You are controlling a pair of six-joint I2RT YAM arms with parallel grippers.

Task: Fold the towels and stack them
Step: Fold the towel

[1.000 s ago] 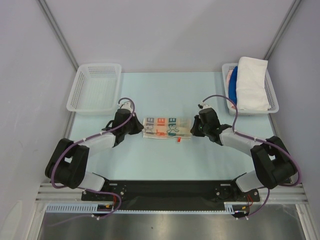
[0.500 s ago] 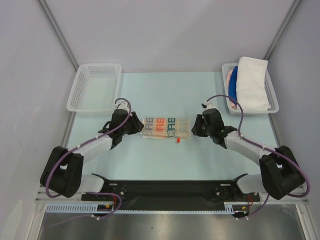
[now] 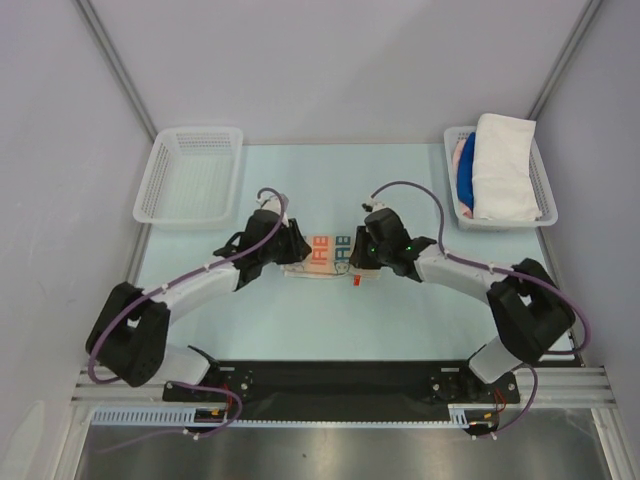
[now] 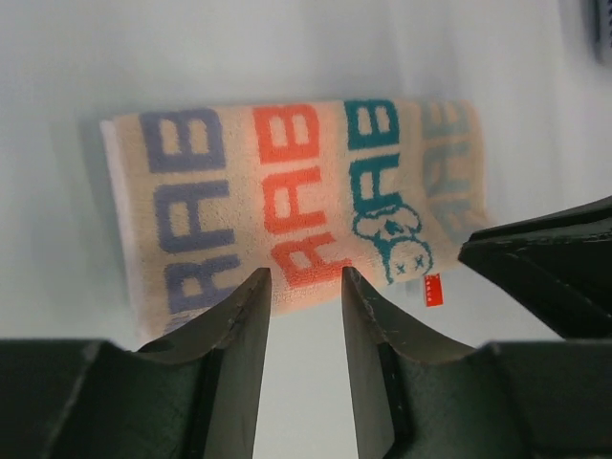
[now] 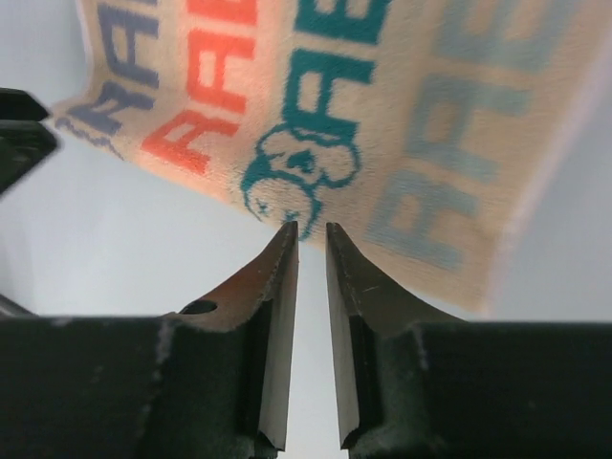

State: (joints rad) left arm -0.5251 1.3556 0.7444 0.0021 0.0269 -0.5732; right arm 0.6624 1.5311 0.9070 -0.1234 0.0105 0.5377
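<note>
While the lettered towel [image 4: 287, 191] lies folded mid-table, left gripper [image 4: 304, 277] stands part-open, empty, at its left end; right gripper [image 5: 312, 229] barely parted, empty, right end.

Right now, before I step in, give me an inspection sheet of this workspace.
Surface: pale blue table; left basket and right basket at the far corners.
Job's things: lettered towel folded flat at centre, red tag on its near edge; white towel, pink towel and blue towel in the right basket.
Clutter: nothing seen.
Grippers: left pincer open, tips at the lettered towel's left end; right pincer narrowly open, tips at its right end.
Cables: purple cables looped along both arms, off the cloth.
Surroundings: grey walls; metal rail at the near edge.
</note>
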